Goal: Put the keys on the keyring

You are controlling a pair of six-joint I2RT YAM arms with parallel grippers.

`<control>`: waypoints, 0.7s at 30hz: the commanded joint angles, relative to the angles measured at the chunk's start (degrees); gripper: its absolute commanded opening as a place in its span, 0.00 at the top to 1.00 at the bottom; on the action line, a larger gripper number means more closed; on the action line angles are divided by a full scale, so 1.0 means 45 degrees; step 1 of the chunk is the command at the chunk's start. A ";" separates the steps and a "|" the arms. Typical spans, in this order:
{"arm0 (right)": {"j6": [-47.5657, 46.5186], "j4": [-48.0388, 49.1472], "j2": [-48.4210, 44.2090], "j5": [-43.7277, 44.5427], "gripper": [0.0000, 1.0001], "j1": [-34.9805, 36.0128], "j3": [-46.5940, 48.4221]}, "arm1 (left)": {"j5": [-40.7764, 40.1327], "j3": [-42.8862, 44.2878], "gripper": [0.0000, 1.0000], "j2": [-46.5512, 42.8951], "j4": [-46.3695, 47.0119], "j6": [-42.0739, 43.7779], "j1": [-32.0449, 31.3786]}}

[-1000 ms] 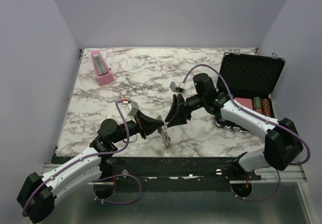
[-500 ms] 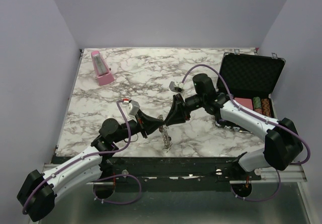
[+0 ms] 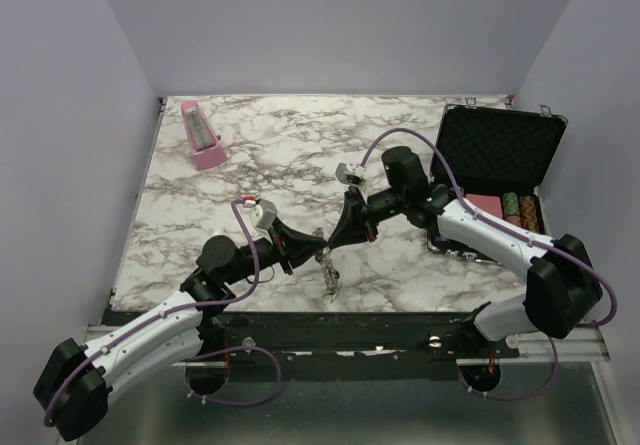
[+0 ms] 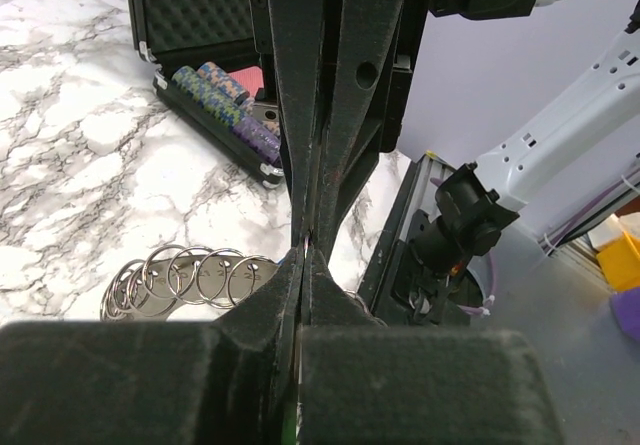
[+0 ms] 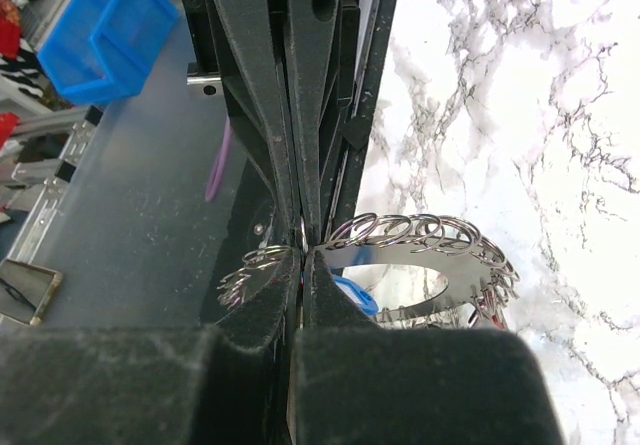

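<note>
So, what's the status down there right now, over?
Left gripper shut, right gripper shut, tip to tip. Keyring right at the tips, grip on it unclear. Chip case off to the side, nothing blocking.

My marble-patterned table (image 3: 280, 155) carries a pink wedge-shaped thing (image 3: 203, 137) upright near its far left corner and an open black case (image 3: 495, 160) along the right edge. Near the front edge, the keyring (image 3: 329, 273) is up in the air at my gripper tips, well above the marble.
</note>
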 commanded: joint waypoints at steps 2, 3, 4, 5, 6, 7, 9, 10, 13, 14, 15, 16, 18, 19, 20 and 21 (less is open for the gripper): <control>-0.1936 -0.1862 0.0182 -0.0044 0.96 0.0125 0.0628 | 0.0052 0.0263 0.80 -0.0632 -0.0350 0.0055 -0.0077; -0.2328 -0.2215 0.0201 -0.0024 0.96 0.0125 0.0726 | 0.0111 0.0360 0.70 -0.0769 -0.0894 0.0191 -0.0077; -0.2622 -0.2508 0.0201 0.0034 0.96 0.0106 0.0804 | 0.0227 0.0555 0.59 -0.0944 -0.1480 0.0366 -0.0058; -0.3031 -0.2917 0.0221 0.0150 0.96 0.0105 0.0921 | 0.0325 0.0750 0.49 -0.1159 -0.2104 0.0619 -0.0038; -0.3615 -0.3463 0.0260 0.0306 0.96 0.0125 0.1116 | 0.0403 0.1042 0.43 -0.1354 -0.2981 0.0892 -0.0038; -0.4046 -0.3894 0.0299 0.0463 0.96 0.0106 0.1234 | 0.0520 0.1354 0.38 -0.1550 -0.3821 0.1379 0.0020; -0.4848 -0.4734 0.0377 0.0756 0.96 0.0125 0.1546 | 0.0657 0.2329 0.29 -0.1746 -0.5890 0.2296 0.0117; -0.5218 -0.5183 0.0435 0.0854 0.96 0.0125 0.1663 | 0.0793 0.2856 0.25 -0.1747 -0.6925 0.2727 0.0157; -0.6099 -0.6103 0.0553 0.1166 0.96 0.0125 0.2015 | 0.1476 0.4457 0.23 -0.0950 -0.9506 0.4075 0.0274; -0.6275 -0.6298 0.0553 0.1206 0.96 0.0125 0.2055 | 0.1691 0.4966 0.23 -0.0579 -1.0402 0.4485 0.0274; -0.6354 -0.6378 0.0572 0.1206 0.96 0.0125 0.2094 | 0.1848 0.5473 0.20 -0.0092 -1.1108 0.4798 0.0294; -0.6432 -0.6456 0.0592 0.1226 0.96 0.0125 0.2114 | 0.2024 0.5981 0.19 0.0455 -1.1656 0.5207 0.0294; -0.6550 -0.6593 0.0573 0.1265 0.96 0.0105 0.2153 | 0.2239 0.6842 0.18 0.1257 -1.2614 0.5814 0.0294; -0.6570 -0.6632 0.0572 0.1265 0.96 0.0105 0.2172 | 0.2395 0.7213 0.18 0.1590 -1.3025 0.6068 0.0294; -0.6570 -0.6632 0.0534 0.1284 0.96 0.0125 0.2172 | 0.2454 0.7507 0.19 0.1902 -1.3280 0.6264 0.0294; -0.6570 -0.6632 0.0533 0.1284 0.96 0.0106 0.2172 | 0.2552 0.7800 0.21 0.2196 -1.3534 0.6382 0.0294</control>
